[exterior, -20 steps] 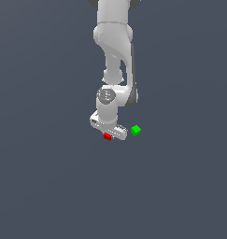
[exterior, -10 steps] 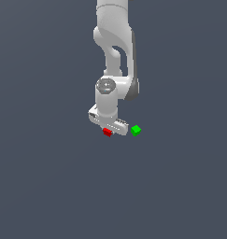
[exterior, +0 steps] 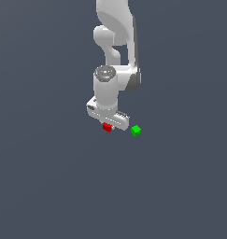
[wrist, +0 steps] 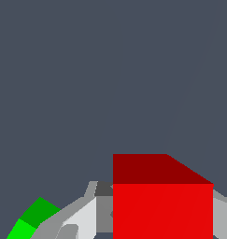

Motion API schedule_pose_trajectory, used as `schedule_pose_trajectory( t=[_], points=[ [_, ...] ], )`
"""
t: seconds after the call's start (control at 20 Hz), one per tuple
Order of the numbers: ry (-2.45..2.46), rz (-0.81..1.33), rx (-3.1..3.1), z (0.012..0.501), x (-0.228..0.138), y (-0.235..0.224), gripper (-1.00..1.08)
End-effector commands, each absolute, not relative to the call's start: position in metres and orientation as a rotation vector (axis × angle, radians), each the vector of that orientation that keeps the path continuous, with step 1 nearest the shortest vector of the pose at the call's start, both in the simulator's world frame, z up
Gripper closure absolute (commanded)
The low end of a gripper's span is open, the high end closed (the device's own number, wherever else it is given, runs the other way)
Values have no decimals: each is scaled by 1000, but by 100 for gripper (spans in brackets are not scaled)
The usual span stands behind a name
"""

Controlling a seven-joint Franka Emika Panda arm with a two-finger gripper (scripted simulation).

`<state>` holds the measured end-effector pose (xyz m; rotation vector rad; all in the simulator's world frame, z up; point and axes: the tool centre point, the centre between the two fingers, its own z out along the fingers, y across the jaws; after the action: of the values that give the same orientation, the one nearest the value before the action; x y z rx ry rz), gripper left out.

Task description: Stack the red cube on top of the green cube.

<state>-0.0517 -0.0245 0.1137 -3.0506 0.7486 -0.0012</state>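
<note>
The red cube [exterior: 107, 126] sits between the fingers of my white gripper [exterior: 107, 128], which is shut on it and holds it well above the grey floor. In the wrist view the red cube [wrist: 162, 205] fills the space between the grey fingers [wrist: 82, 212]. The green cube [exterior: 136, 130] rests on the floor a short way toward the exterior view's right of the gripper. It is apart from the gripper. It also shows in the wrist view [wrist: 31, 217], partly hidden behind one finger.
The plain grey floor [exterior: 54, 186] spreads all around. The white arm [exterior: 116, 51] rises above the gripper.
The gripper has risen with the red cube in it. The green cube has not moved.
</note>
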Motion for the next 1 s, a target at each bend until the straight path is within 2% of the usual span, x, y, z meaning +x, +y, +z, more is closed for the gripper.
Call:
schedule_pose_trajectory(
  t=[0.0, 0.45, 0.95],
  points=[
    [749, 0, -3051, 117, -52, -25, 108],
    [749, -1, -3051, 108, -57, -1, 108],
    [748, -1, -3051, 80, -75, 85, 108]
  ],
)
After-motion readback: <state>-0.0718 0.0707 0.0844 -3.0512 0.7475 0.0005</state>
